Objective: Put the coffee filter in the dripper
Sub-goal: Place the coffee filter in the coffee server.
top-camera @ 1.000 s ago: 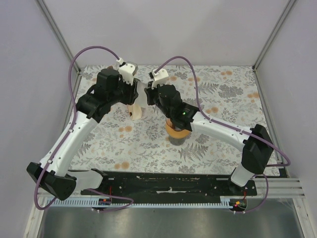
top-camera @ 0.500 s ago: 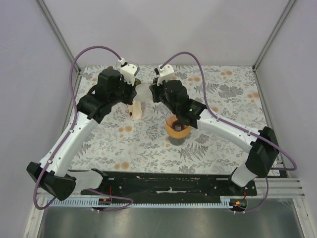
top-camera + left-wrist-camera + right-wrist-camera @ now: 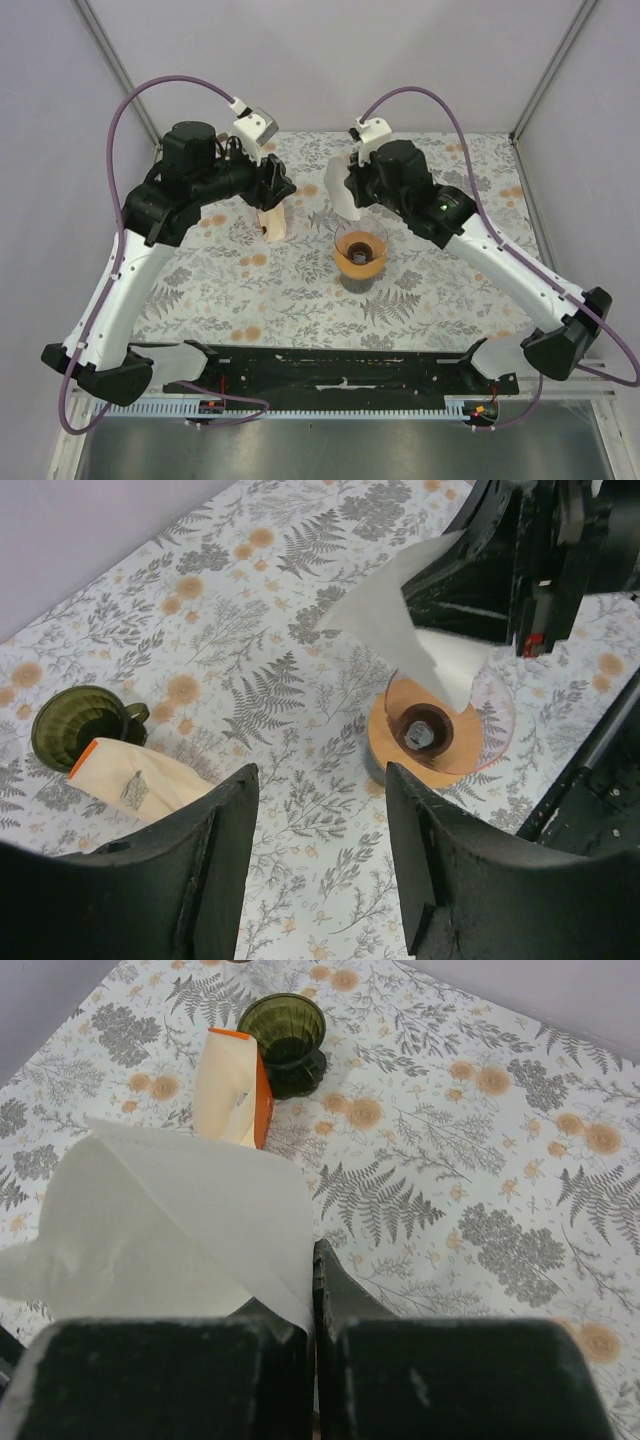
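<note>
Right fingers (image 3: 170, 1380) pinch coffee filter (image 3: 170, 1220) above dripper (image 3: 440, 735) | left fingers (image 3: 150, 880) spread, empty, held high

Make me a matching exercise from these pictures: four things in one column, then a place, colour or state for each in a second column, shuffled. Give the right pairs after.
Column one
1. coffee filter
2. dripper
3. green cup
4. left gripper

Column two
A. open, holding nothing
B. pinched in the right gripper, off the table
C. standing right beside the filter pack
D. clear, on an orange base

Pairs: 1-B, 2-D, 3-C, 4-A
</note>
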You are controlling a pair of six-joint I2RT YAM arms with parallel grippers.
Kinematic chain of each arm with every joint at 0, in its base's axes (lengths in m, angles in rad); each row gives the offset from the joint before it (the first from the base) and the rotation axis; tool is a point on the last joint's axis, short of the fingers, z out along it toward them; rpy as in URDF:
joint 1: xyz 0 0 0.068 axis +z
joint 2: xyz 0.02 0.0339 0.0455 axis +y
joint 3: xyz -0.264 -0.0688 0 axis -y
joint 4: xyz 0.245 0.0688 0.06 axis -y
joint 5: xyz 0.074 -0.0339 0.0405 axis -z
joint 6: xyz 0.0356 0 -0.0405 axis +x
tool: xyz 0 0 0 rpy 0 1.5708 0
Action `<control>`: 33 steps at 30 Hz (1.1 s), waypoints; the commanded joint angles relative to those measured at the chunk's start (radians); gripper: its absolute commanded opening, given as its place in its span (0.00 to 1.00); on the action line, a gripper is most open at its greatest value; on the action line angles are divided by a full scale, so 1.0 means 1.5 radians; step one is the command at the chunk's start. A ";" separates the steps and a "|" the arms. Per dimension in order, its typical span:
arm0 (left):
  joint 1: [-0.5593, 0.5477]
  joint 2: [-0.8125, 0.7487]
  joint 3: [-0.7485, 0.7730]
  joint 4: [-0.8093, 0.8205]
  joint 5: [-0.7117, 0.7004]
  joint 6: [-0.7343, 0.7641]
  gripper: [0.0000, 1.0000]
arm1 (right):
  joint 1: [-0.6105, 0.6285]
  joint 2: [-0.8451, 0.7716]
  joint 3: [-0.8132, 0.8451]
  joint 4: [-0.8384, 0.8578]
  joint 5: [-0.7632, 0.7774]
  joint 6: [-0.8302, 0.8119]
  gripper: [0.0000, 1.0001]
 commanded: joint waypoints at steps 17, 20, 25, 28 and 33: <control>-0.102 0.098 -0.019 0.062 0.030 -0.108 0.68 | -0.027 0.014 0.083 -0.450 -0.150 -0.045 0.00; -0.119 0.122 -0.021 0.068 0.040 -0.133 0.69 | -0.026 0.039 0.090 -0.450 -0.165 -0.048 0.00; -0.134 0.151 -0.032 0.074 0.022 -0.151 0.69 | -0.027 0.059 0.084 -0.448 -0.161 -0.046 0.00; -0.146 0.161 -0.050 0.073 -0.005 -0.146 0.66 | -0.027 0.062 0.082 -0.444 -0.167 -0.044 0.00; -0.166 0.169 -0.082 0.073 -0.049 -0.131 0.51 | -0.032 0.062 0.079 -0.433 -0.164 -0.048 0.04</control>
